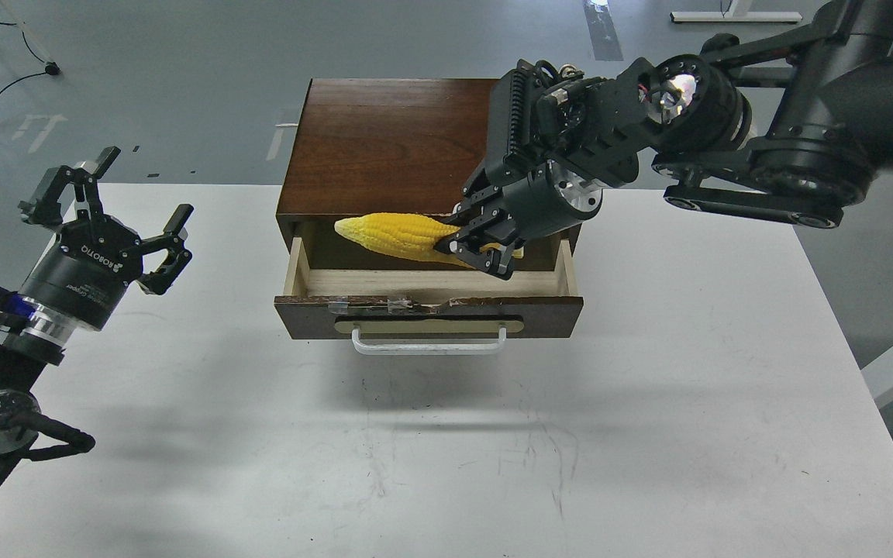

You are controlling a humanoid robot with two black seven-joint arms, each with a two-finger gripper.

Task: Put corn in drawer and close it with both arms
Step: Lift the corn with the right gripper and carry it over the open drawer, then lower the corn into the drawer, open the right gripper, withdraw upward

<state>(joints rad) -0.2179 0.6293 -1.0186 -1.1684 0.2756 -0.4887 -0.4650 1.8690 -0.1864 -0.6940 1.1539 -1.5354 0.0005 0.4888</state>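
Observation:
The yellow corn (396, 233) lies nearly level, tip to the left, held over the open drawer's (427, 316) pale inside, just under the cabinet's front edge. My right gripper (477, 249) is shut on the corn's thick right end, reaching in from the upper right. The drawer is pulled out, with its white bar handle (429, 342) facing me. My left gripper (109, 203) is open and empty, held above the table's left side, well left of the drawer.
The dark brown cabinet (384, 143) stands at the back middle of the white table (493, 449). My right arm crosses over the cabinet's right half. Grey floor with cables lies beyond the table.

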